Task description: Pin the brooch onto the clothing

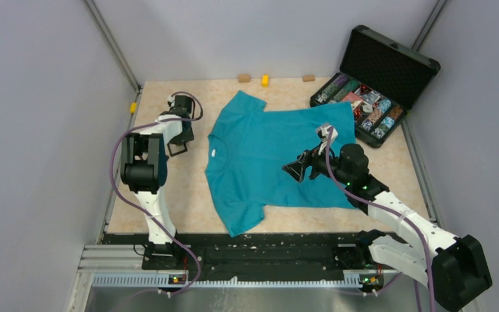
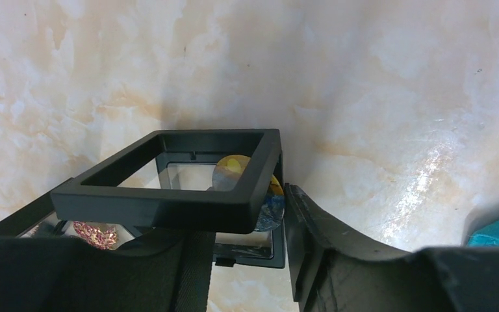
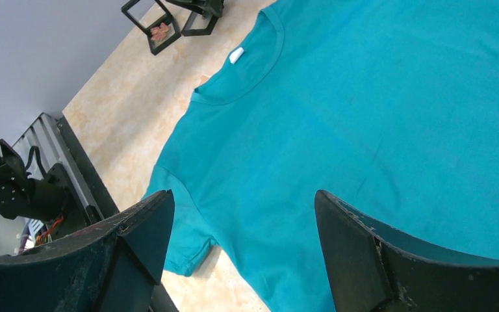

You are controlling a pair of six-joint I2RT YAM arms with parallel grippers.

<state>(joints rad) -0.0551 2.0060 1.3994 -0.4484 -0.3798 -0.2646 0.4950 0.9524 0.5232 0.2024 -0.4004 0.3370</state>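
The teal T-shirt (image 1: 266, 156) lies flat mid-table, its white collar label (image 1: 214, 154) towards the left arm. It fills the middle and right of the right wrist view (image 3: 364, 117). The tiny pink-red brooch (image 2: 94, 234) sits in the lower half of a small black display frame (image 2: 169, 195) left of the shirt, and also shows in the right wrist view (image 3: 161, 30). My left gripper (image 1: 180, 138) is at that frame. In its own view the gripper (image 2: 234, 227) holds the raised lid, one finger (image 2: 325, 247) against its side. My right gripper (image 1: 294, 171) hovers open and empty over the shirt (image 3: 243, 208).
An open black case (image 1: 377, 84) of multicoloured trinkets stands at the back right, touching the shirt's hem. Small wooden and yellow blocks (image 1: 265, 80) lie along the back wall, and one yellow block (image 1: 132, 107) at the left wall. A yellow-blue disc (image 2: 269, 195) shows under the lid.
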